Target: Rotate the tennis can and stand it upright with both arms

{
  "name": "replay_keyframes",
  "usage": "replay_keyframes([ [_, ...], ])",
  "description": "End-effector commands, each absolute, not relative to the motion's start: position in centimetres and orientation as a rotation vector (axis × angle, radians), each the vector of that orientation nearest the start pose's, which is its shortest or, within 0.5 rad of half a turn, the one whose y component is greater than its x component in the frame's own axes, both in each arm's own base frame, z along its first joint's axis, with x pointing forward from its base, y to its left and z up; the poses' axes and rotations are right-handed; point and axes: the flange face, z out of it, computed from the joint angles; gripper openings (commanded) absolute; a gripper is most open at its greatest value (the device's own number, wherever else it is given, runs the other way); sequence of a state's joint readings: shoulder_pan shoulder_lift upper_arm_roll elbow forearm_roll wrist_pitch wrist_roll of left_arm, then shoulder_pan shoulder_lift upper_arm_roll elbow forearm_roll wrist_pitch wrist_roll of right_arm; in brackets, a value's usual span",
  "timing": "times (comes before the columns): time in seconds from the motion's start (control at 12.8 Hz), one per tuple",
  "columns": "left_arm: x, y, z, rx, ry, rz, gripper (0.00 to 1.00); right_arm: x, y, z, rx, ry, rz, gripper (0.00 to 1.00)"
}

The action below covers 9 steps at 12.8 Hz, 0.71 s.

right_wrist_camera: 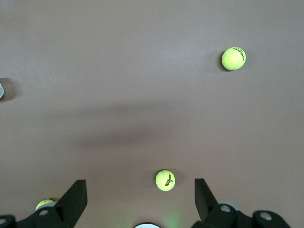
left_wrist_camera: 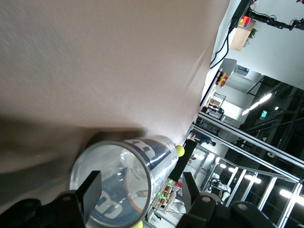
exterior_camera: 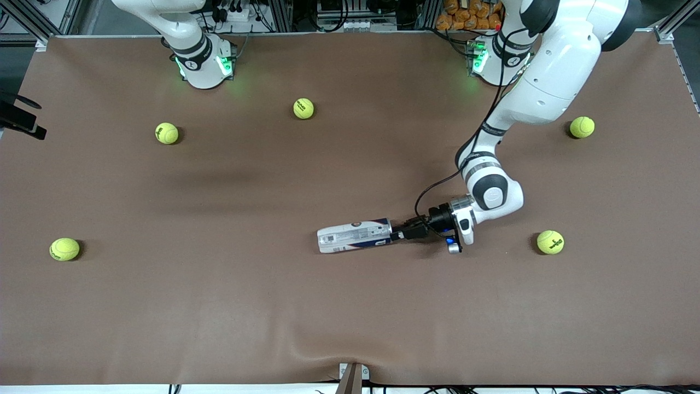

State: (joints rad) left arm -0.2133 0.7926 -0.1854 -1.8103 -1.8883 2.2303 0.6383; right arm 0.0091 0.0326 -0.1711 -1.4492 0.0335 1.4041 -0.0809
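The tennis can lies on its side near the middle of the brown table, its open silver-rimmed end toward the left arm's end of the table. My left gripper is low at that open end. In the left wrist view the can fills the lower part of the picture and my left gripper is open, with one finger in front of the can's mouth and the other finger outside its wall. My right gripper is open and empty, high over the table near its own base; its fingers show at the far left edge of the front view.
Several yellow-green tennis balls lie apart on the table: one close to the left wrist, one farther back, one, one and one toward the right arm's end. The right wrist view shows a ball below.
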Motion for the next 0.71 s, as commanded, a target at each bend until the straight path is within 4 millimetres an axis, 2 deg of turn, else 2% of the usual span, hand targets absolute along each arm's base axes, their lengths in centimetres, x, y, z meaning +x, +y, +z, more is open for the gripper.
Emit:
replay_keyframes([
  [0.0,57.7,-28.6,11.2,1.730,0.640,-0.112,0.50,53.3,-8.2,66.1,-3.079,0.135,0.077,1.00],
  [0.08,57.6,-29.1,11.0,1.722,0.648,-0.114,0.40,53.2,-8.4,65.8,-3.076,0.140,0.091,1.00],
  [0.24,58.4,-29.0,11.3,1.731,0.654,-0.089,0.08,53.6,-7.9,65.7,-3.096,0.121,0.076,1.00],
  [0.31,58.7,-29.2,11.9,1.750,0.646,-0.075,0.00,53.6,-7.8,65.8,-3.096,0.118,0.076,1.00],
  [0.47,60.1,-28.9,13.4,1.776,0.634,-0.031,0.00,53.6,-7.9,65.7,-3.096,0.123,0.074,1.00],
  [0.63,60.6,-28.9,15.0,1.828,0.587,-0.019,0.00,53.9,-7.8,65.8,-3.101,0.120,0.046,1.00],
])
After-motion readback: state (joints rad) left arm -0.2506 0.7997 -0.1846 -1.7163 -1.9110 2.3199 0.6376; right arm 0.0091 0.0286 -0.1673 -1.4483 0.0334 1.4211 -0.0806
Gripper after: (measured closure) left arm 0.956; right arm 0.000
